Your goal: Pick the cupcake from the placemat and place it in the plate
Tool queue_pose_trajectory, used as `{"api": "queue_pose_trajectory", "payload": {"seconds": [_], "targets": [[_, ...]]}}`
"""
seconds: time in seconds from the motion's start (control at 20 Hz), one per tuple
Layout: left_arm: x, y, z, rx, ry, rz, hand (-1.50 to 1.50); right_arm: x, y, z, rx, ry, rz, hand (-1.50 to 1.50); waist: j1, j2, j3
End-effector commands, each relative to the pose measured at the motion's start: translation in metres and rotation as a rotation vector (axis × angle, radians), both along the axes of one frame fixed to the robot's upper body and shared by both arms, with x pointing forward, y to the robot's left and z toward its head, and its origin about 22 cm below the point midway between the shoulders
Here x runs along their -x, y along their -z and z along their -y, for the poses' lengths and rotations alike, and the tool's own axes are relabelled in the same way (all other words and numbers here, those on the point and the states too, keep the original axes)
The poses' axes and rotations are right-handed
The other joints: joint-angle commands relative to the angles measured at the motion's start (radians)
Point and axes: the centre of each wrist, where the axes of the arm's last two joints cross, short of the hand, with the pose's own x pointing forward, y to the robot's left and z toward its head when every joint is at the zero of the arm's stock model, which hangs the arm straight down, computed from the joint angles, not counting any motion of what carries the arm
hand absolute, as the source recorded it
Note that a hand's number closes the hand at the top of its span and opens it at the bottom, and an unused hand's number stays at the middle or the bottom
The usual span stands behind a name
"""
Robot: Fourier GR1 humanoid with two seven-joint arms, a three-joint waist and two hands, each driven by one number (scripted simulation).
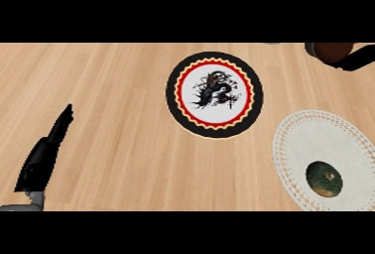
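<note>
A dark green and brown cupcake (324,178) sits on the white lacy placemat (322,134) at the right of the counter. The plate (215,94) lies near the middle: black rim, red and yellow ring, white centre with a black dragon figure. My left hand (45,156) shows at the lower left, fingers straight and pointing up, resting far from both the cupcake and the plate. My right hand shows nowhere in the head view.
A dark brown round object with a black handle (338,53) lies at the top right corner, cut by the view's edge. The counter top (117,99) is light wood.
</note>
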Motion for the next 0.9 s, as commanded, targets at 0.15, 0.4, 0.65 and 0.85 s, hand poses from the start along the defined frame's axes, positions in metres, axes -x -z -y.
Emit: {"api": "queue_pose_trajectory", "payload": {"seconds": [0.15,0.4,0.65,0.85], "targets": [[0.013,0.004,-0.008,-0.009,-0.044,-0.013,0.0,-0.016,-0.02,-0.037,-0.107,-0.246,-0.011,1.5,-0.029,-0.019,-0.003],[0.007,0.001,-0.015,-0.012,-0.043,-0.004,0.0,-0.028,-0.031,-0.079,-0.104,-0.339,-0.054,1.5,-0.037,-0.019,-0.005],[0.008,0.005,-0.012,-0.005,-0.062,-0.017,0.0,-0.037,-0.025,-0.131,-0.117,-0.375,-0.139,1.5,-0.056,-0.026,-0.005],[0.021,0.005,-0.018,-0.015,-0.08,-0.024,0.0,-0.038,-0.008,-0.181,-0.079,-0.397,-0.206,1.5,-0.069,-0.034,-0.005]]}}
